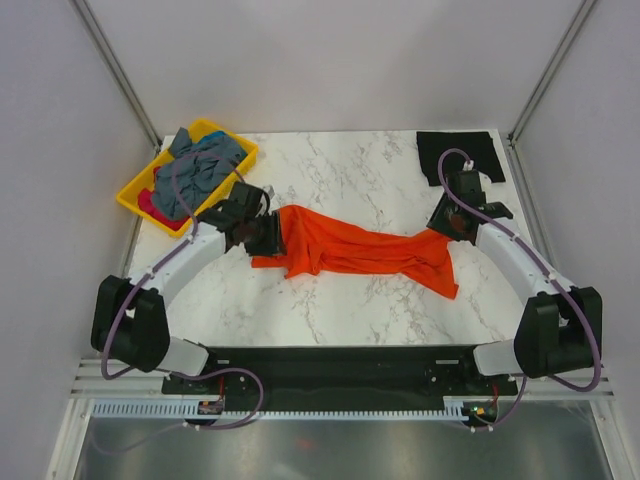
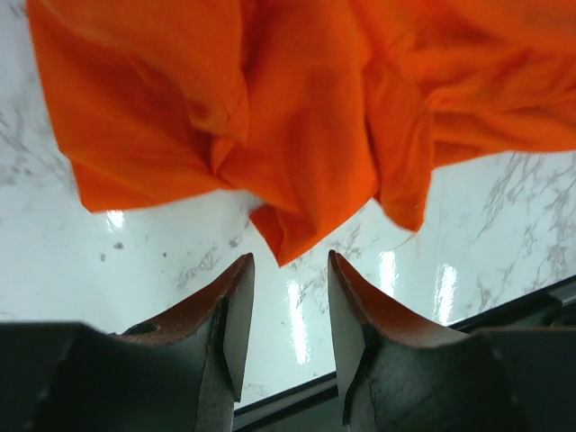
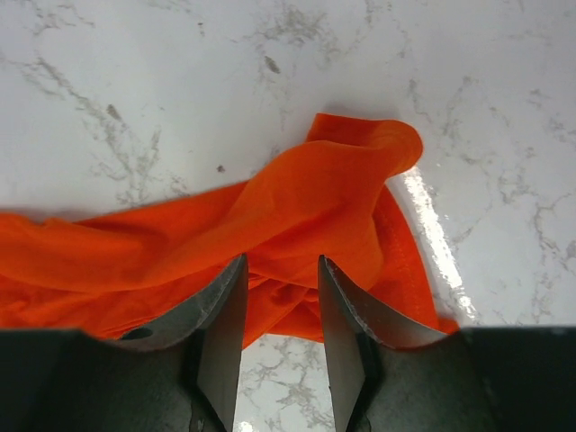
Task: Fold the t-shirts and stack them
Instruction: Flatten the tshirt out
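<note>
Your left gripper [image 2: 290, 263] and right gripper [image 3: 282, 264]: jaws parted, pinching nothing; orange t-shirt [image 1: 360, 250] lies crumpled between them.

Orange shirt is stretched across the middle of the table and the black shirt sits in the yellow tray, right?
No. The top view shows the black shirt flat on the table at the far right corner, not in the yellow tray. The orange shirt does stretch across the middle of the table.

A robot lab: bare white walls [image 1: 330, 60] enclose a marble-look table [image 1: 350, 310].
</note>
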You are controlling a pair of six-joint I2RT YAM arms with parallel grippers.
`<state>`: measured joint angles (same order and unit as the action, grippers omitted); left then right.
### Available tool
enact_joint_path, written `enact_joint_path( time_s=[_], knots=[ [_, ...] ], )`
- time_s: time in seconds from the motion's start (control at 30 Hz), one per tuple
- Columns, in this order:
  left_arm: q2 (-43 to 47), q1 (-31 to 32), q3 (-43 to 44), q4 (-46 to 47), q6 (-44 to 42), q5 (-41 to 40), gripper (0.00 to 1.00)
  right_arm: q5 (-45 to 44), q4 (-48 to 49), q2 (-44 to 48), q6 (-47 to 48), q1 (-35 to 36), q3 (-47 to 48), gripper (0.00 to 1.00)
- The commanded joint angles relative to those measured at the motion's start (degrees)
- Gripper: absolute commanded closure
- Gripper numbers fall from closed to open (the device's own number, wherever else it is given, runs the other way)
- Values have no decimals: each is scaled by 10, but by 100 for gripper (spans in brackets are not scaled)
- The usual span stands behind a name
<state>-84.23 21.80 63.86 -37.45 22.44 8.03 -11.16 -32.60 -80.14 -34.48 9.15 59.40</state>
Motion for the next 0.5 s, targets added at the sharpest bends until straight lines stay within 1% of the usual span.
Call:
enact_joint_path(
  time_s=[0.0, 0.03, 0.07, 0.1, 0.17, 0.3, 0.33, 0.43, 0.47],
  knots=[
    [28, -5, -114, 150, 58, 86, 54, 67, 34, 35, -16, 0, -10, 55],
    [41, -4, -153, 168, 64, 83, 53, 84, 42, 39, -17, 0, -21, 55],
    [48, -4, -173, 186, 72, 85, 52, 93, 46, 50, -17, 0, -26, 55],
    [53, -2, -190, 226, 74, 88, 51, 98, 48, 54, -19, -1, -31, 55],
    [56, 9, -223, 251, 77, 77, 49, 107, 53, 67, -20, 0, -45, 54],
    [16, 36, -239, 292, 89, 51, 48, 110, 56, 80, -18, 0, -62, 54],
    [7, 47, -239, 308, 89, 45, 46, 111, 58, 81, -17, 0, -63, 53],
    [-31, 54, -229, 324, 84, 26, 43, 111, 58, 81, -15, 0, -62, 53],
    [-37, 54, -218, 324, 82, 21, 43, 125, 58, 80, -14, 0, -63, 53]
  ],
)
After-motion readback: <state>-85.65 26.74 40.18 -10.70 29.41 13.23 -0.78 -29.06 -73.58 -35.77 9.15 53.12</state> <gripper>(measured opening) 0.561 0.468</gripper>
